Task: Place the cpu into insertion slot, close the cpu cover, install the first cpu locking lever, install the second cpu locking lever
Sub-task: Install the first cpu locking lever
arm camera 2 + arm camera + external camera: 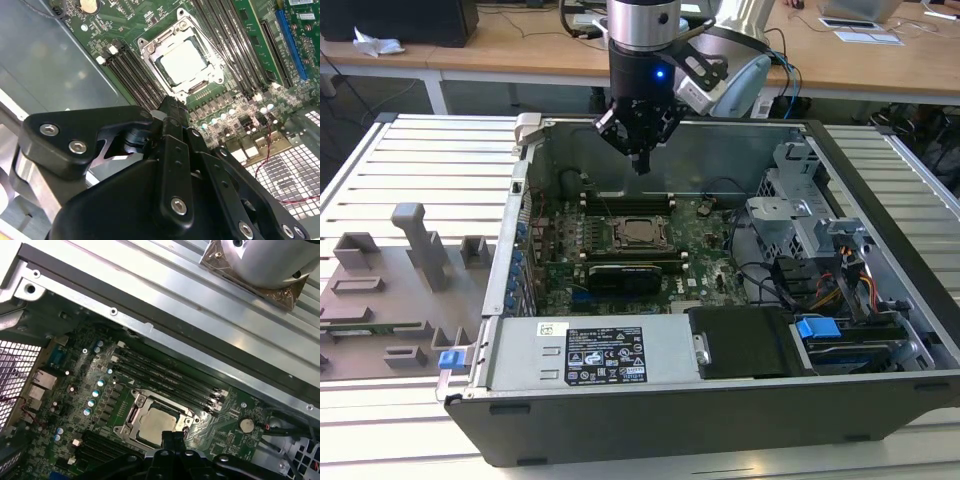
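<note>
Inside the open computer case [740, 150], walls ring the motherboard [555, 255], and the space over the socket is free. The arm hangs upright, its fingers [640, 158] pointing down and pressed together on nothing. They hang well above the cpu [638, 232], which lies in its socket under the lowered cpu cover [150, 52].

**Silver-and-black arm [642, 25] tipped with a black gripper [640, 166]**
Above the blue light [661, 73] the arm is a polished silver cylinder. Below the light, a black housing [635, 90] narrows into black linkage bars [75, 135] studded with silver screw heads [178, 205]. Beside the light sits a silver-and-black camera block [698, 80], backed by a pale blue-grey joint cover [745, 85].
</note>
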Controlling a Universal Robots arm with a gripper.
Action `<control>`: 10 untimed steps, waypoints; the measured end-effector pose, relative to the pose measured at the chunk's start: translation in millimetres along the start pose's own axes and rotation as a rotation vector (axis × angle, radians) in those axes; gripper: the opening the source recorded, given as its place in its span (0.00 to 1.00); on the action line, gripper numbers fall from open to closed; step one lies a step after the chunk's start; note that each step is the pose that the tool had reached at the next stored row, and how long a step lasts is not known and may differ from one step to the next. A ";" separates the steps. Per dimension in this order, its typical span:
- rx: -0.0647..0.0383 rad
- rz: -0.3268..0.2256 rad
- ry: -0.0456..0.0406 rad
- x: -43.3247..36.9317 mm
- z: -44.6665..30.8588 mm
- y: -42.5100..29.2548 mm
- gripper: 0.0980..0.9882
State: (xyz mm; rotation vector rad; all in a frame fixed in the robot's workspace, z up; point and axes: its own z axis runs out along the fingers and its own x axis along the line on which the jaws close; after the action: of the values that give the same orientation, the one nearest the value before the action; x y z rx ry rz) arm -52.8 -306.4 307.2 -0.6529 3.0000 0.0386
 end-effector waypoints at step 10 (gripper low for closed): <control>-0.013 0.132 0.0617 0.0 0.9 0.0 0.01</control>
State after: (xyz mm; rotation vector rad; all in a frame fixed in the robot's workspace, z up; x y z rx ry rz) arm -52.8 -306.3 306.3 -0.4640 3.1004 0.0456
